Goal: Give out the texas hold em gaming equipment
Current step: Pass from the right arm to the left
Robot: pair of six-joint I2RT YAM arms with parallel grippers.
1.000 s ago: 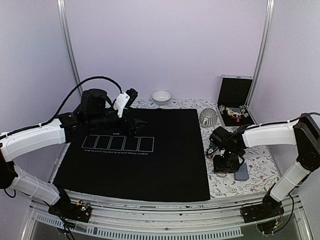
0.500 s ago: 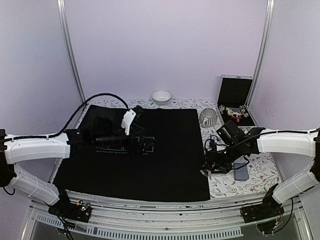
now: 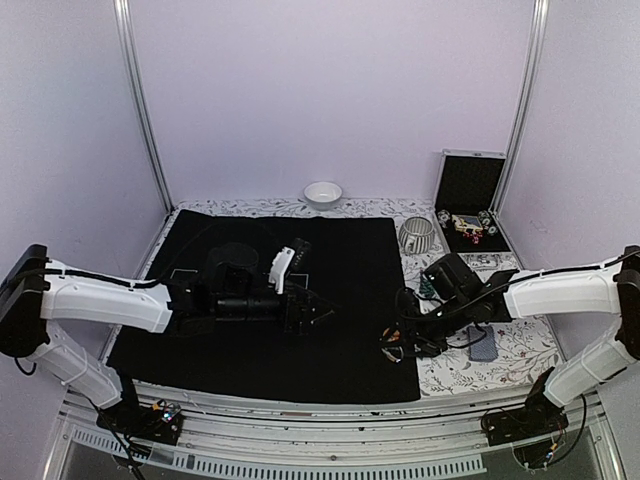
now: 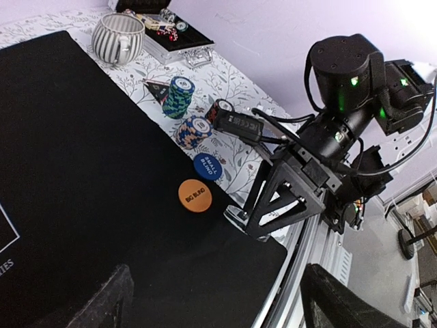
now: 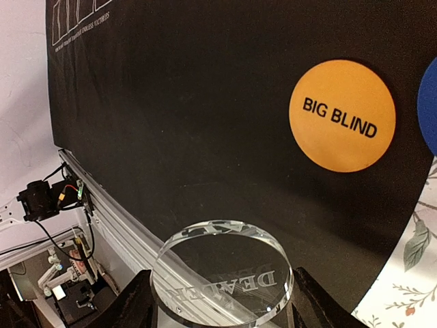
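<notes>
My right gripper (image 5: 222, 297) is shut on a clear round dealer disc (image 5: 222, 270), held low over the black mat's (image 3: 300, 250) right edge. Just beyond it an orange BIG BLIND disc (image 5: 341, 115) lies on the mat, with a blue disc (image 5: 429, 106) beside it on the flowered cloth. In the left wrist view, striped chip stacks (image 4: 181, 96) and a triangular marker (image 4: 158, 89) stand behind the blue disc (image 4: 207, 166). My left gripper (image 4: 218, 307) hangs open over the mat's middle (image 3: 318, 314), holding nothing. Blue-grey cards (image 3: 484, 345) lie near the right arm.
A ribbed mug (image 3: 417, 235) and an open metal case (image 3: 468, 200) stand at the back right. A small white bowl (image 3: 323, 193) sits at the far edge. White card outlines are printed on the mat's left half. The table's metal rail runs close under the right gripper.
The left arm moved a little right and toward the mat's front, its jaws narrowing slightly. The right gripper carried the clear disc left from the flowered cloth to the mat's edge.
</notes>
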